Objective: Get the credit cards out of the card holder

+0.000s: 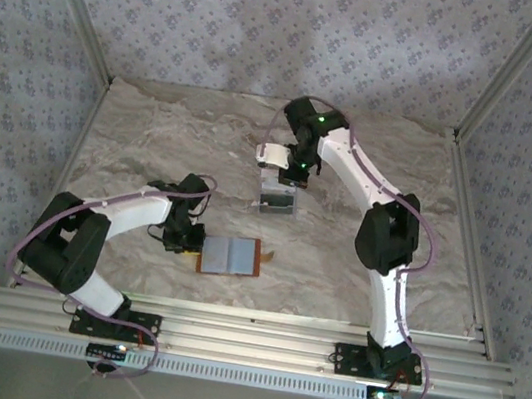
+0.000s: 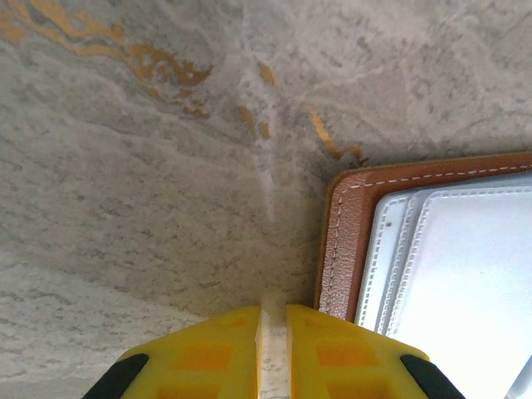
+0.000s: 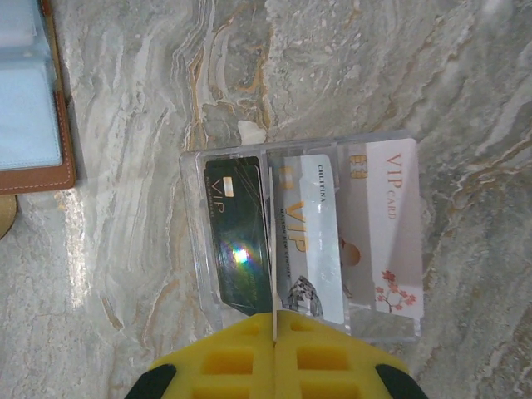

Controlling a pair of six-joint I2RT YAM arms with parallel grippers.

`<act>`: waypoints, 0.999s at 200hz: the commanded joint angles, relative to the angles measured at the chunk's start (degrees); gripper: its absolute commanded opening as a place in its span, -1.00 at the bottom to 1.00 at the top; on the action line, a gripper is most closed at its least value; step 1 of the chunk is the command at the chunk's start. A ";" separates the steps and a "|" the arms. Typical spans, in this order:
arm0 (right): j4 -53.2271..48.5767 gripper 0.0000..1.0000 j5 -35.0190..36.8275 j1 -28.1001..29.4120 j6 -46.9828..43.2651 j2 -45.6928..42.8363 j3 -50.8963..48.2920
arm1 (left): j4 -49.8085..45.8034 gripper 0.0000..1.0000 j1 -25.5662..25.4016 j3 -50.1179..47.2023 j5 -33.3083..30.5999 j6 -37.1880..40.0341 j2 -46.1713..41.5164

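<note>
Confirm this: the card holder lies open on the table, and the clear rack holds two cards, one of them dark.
Wrong on the count. The clear rack holds three cards, not two: a dark card, a grey card and a whitish-pink card, as the right wrist view shows. The card holder does lie open on the table.

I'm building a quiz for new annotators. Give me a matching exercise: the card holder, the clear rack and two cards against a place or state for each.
1 card holder
2 clear rack
3 black card
4 blossom card

a right end of the rack, right wrist view
b lying open on the table
c transparent, holding cards
d left end of the rack, right wrist view

Pairs: 1-b, 2-c, 3-d, 4-a
</note>
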 commanded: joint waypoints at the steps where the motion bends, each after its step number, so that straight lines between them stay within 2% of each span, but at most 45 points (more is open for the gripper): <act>1: -5.09 -1.00 2.13 -0.03 -11.07 2.51 2.02 | 0.41 -0.69 -0.52 1.70 0.34 0.24 -0.07; 75: -3.75 -1.00 3.30 0.06 -12.48 6.23 2.66 | -0.77 -0.69 -0.53 1.99 -0.42 -0.05 -2.04; 126: -6.20 -1.00 4.10 0.49 -12.86 4.55 6.82 | -0.72 -0.69 -0.48 2.16 -0.48 -0.05 -2.24; 200: -0.84 -1.00 6.54 1.04 -14.77 3.52 6.93 | -2.74 -0.69 -0.52 2.51 -0.80 0.38 -2.89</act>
